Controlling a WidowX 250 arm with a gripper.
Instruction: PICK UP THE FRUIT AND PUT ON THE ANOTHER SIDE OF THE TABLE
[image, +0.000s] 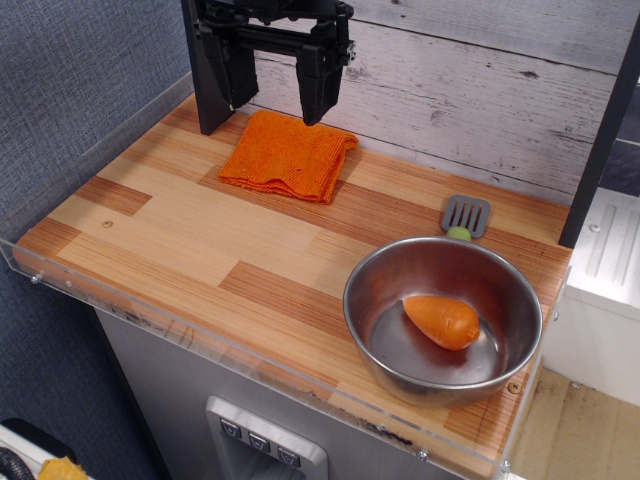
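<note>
Gripper (275, 95) raised at rear of table (160, 230), jaws parted wide, holding nothing, poised above far edge of folded orange cloth (288, 155). Fruit (441, 321) found lying on its side in bottom of steel bowl (390, 375), toward right of bowl floor, blunt end to right and taper pointing up-left; well apart from gripper, on opposite front-right corner. Bowl seated near front acrylic rim, with grey-and-green spatula (466, 216) just behind, handle end hidden by bowl wall. Nothing yet grasped; step in hand judged to be approach to fruit. Recommended: travel diagonally forward and right at present height, clear of cloth, then descend vertically inside bowl rather than slanting over rim. Advised to align jaws across narrower width of fruit, near thicker middle, not along its length or at tapered tip. Glossy curved skin judged likely to slip or roll on polished steel if pinched off-centre; slow close advised, fingertips kept short of scraping bowl floor. Bowl possibly light enough to shift if wall is struck. Lift to clear rim fully before crossing toward bare left side of table.
</note>
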